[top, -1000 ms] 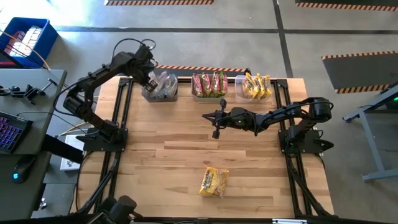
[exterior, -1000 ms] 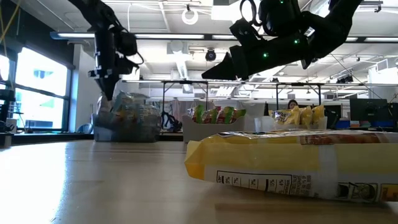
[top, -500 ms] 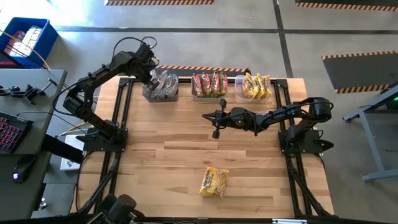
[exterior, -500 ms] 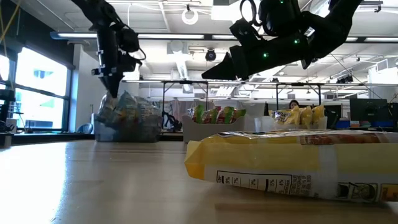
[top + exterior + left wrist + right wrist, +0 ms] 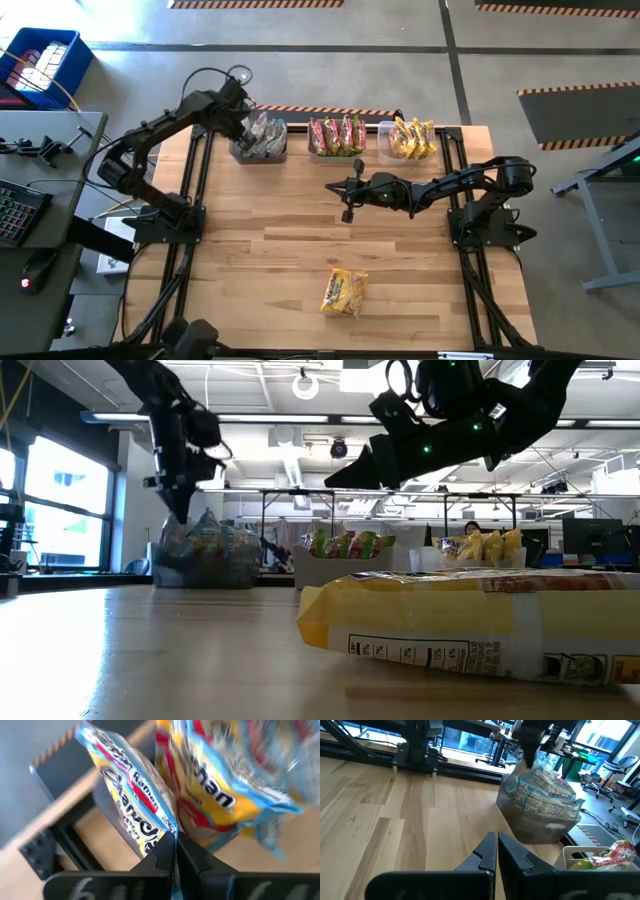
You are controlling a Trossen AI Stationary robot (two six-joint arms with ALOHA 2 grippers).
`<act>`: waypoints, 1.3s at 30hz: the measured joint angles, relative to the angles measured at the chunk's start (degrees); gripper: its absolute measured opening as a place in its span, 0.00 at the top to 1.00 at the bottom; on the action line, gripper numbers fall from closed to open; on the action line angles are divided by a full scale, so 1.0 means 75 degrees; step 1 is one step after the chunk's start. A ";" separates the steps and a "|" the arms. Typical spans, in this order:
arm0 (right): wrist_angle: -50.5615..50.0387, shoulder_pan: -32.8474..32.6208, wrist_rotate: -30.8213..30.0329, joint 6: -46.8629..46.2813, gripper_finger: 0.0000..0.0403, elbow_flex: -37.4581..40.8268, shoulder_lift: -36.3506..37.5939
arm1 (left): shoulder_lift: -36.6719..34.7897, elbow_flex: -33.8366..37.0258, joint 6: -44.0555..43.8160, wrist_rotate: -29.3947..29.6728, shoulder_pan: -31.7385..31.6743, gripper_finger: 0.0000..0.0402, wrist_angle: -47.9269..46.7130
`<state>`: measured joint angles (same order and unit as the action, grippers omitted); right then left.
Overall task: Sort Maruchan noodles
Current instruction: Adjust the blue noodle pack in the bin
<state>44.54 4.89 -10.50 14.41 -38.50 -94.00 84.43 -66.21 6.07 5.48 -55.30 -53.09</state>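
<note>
From above: wooden table [image 5: 300, 250] on grey floor, one noodle packet [image 5: 344, 292] lying alone, three bins [image 5: 344, 150] full along the far edge. Down low: big room, ceiling lights. Wrist views: left gripper [image 5: 174, 851] pinched together over packets; right gripper [image 5: 497, 851] closed, holding nothing.

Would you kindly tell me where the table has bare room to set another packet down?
Bare wood spans the table left of the lone yellow packet, and between it and the right claw. The far edge is crowded: three bins sit side by side, with the left claw at the leftmost one.
</note>
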 joint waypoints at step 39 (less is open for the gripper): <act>-0.0330 0.0137 0.0340 -0.0198 1.00 -0.0003 0.0000 | -0.0044 0.0105 -0.0231 0.0198 0.0168 0.97 0.0051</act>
<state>42.06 5.91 -7.94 12.93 -38.52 -94.00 84.09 -65.42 4.33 6.96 -54.05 -52.71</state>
